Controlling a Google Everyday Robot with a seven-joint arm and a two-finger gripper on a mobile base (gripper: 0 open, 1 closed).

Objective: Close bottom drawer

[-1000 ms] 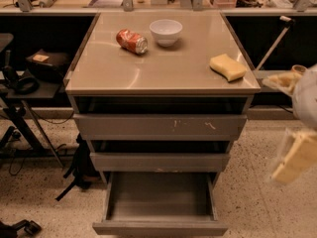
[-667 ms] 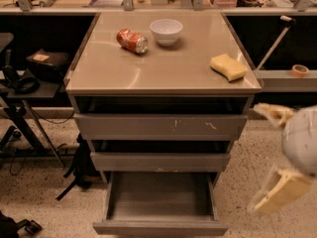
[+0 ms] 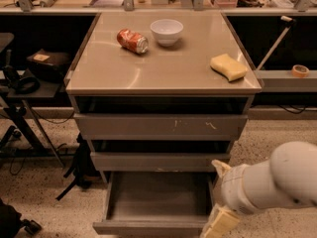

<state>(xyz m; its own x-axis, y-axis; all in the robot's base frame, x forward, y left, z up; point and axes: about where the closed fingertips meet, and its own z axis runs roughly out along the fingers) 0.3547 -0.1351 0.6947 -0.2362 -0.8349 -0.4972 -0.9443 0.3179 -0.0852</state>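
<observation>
The bottom drawer (image 3: 157,202) is the lowest of the cabinet's three grey drawers. It is pulled far out, its shallow box is empty, and its plain front (image 3: 148,227) is near the bottom edge of the view. My gripper (image 3: 217,195) is at the lower right, just beside the drawer's right side wall and front corner. Its beige fingers (image 3: 221,222) stand apart with nothing between them. The white arm (image 3: 282,180) reaches in from the right edge.
The middle drawer front (image 3: 158,161) and the scratched top drawer front (image 3: 161,127) stick out slightly. On the cabinet top (image 3: 148,71) lie a red can (image 3: 132,40), a white bowl (image 3: 166,31) and a yellow sponge (image 3: 228,66). A black stand (image 3: 29,78) is on the left.
My arm and gripper have moved left and down from the right edge to the bottom drawer's right front corner. The drawer has not moved.
</observation>
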